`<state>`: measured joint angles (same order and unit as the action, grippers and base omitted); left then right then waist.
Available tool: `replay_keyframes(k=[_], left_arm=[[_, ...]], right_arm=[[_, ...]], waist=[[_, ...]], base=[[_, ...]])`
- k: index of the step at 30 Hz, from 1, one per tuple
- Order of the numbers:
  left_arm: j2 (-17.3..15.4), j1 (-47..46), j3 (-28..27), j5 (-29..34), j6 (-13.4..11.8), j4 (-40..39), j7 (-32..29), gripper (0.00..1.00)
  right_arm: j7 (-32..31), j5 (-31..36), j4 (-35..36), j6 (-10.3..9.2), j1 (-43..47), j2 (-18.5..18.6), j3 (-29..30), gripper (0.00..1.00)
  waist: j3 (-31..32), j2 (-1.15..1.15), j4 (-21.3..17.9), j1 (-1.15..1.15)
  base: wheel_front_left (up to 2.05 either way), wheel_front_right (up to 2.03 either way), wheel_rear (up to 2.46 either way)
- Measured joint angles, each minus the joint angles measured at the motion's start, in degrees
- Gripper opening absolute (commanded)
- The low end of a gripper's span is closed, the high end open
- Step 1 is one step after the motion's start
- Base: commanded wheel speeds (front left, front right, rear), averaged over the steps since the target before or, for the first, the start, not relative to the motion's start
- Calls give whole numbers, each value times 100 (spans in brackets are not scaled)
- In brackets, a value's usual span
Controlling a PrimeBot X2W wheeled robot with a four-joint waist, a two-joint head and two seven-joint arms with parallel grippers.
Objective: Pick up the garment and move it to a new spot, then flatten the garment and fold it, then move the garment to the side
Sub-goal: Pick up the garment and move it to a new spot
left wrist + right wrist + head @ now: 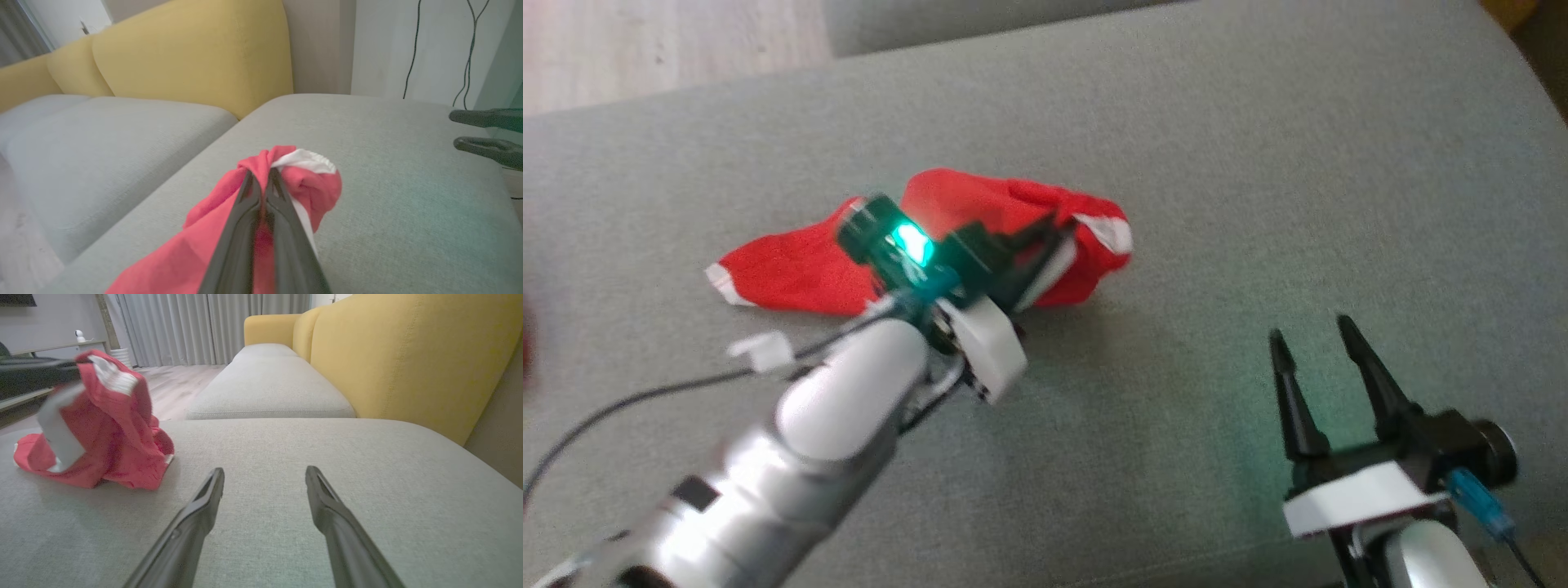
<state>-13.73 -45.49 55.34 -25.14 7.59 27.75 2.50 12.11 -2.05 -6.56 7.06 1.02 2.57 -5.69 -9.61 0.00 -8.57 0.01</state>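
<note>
Pinching the red garment (316, 183) in our left gripper (261, 174), we hold one end up off the grey cushion (1258, 163). Our right gripper (1311, 331) is wide open.

This is a home living room: a sofa (269, 384) with grey seats and yellow back cushions (408, 355), long grey curtains (196, 326) and a pale wood floor (179, 381).

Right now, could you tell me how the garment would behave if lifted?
Probably floppy: the garment droops around the left end effector. Likely light: a fingertip pinch holds one end up. Its other end may drag on the cushion.
</note>
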Motion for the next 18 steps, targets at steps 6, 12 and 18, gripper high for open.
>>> replay_keyframes(k=[6,12,18], left_arm=[[482,1,423,49,0,900,365,0],[694,-1,421,31,-26,1449,822,100],[758,20,326,-118,-211,1566,1029,100]], right_arm=[[13,-51,-16,0,-303,1,-151,100],[81,-57,-165,0,-295,1,-121,100],[102,-57,-229,-1,-276,1,-38,100]], waist=[[-294,0,-150,0],[-298,0,-95,0],[-131,0,70,0]], base=[[0,0,0],[0,0,0],[0,0,0]])
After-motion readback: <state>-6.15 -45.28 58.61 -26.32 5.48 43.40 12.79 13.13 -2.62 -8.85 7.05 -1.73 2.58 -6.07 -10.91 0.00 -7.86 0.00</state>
